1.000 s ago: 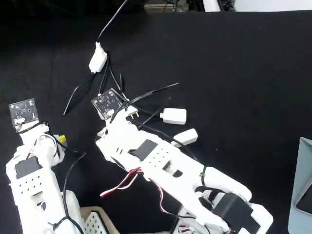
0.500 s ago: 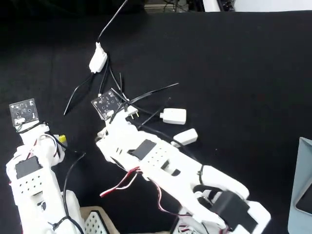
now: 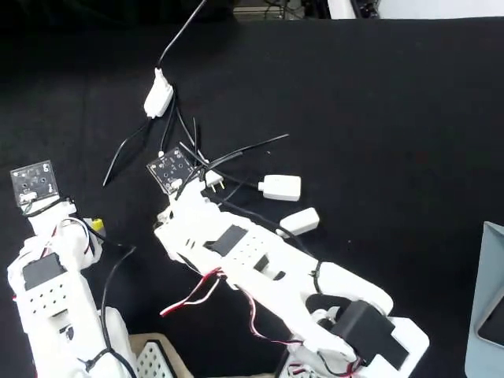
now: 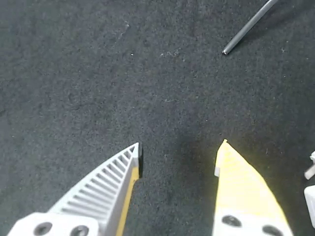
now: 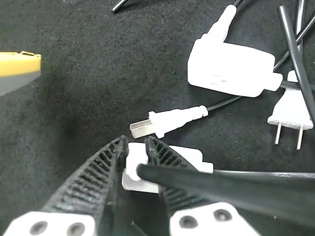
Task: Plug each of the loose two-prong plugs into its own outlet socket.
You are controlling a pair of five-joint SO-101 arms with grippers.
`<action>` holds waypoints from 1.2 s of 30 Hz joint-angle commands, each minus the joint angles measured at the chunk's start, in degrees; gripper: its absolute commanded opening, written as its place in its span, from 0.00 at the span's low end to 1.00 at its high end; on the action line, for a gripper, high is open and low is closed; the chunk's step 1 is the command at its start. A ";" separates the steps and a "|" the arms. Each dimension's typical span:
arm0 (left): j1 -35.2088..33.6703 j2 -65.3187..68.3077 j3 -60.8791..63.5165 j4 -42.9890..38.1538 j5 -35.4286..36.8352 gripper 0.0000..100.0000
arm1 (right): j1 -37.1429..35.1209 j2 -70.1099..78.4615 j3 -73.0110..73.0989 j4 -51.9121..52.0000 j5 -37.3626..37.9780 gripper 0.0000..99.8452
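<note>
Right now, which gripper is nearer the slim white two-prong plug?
Right. The right gripper sits just beside the slim two-prong plug; the left gripper is farther off, over bare cloth.

A black cloth covers the worktop (image 3: pixel 394 118) from edge to edge, its weave showing fine pale flecks up close (image 4: pixel 98 73). At the right edge of the high view stands a grey-blue container (image 3: pixel 490 307), cut off by the frame, with a dark patch low on its wall. At the bottom edge, between the two arm bases, sits a tan box (image 3: pixel 150 340) with a white perforated plate (image 3: pixel 151 364) lying in it. Behind the far edge of the worktop a pale surface (image 3: pixel 441 8) fills the upper right corner, and next to it lies a dark tangle of cables (image 3: pixel 268 8).
</note>
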 commanded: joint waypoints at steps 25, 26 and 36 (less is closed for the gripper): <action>-0.40 -0.88 -0.22 -0.88 0.18 0.25 | -0.70 2.07 4.44 0.62 20.66 0.01; -0.40 -0.88 -0.22 -0.88 0.18 0.25 | -0.70 1.89 4.62 0.62 21.54 0.01; -0.31 -0.88 -0.22 -0.79 0.18 0.25 | -0.44 4.09 1.36 7.03 24.79 0.01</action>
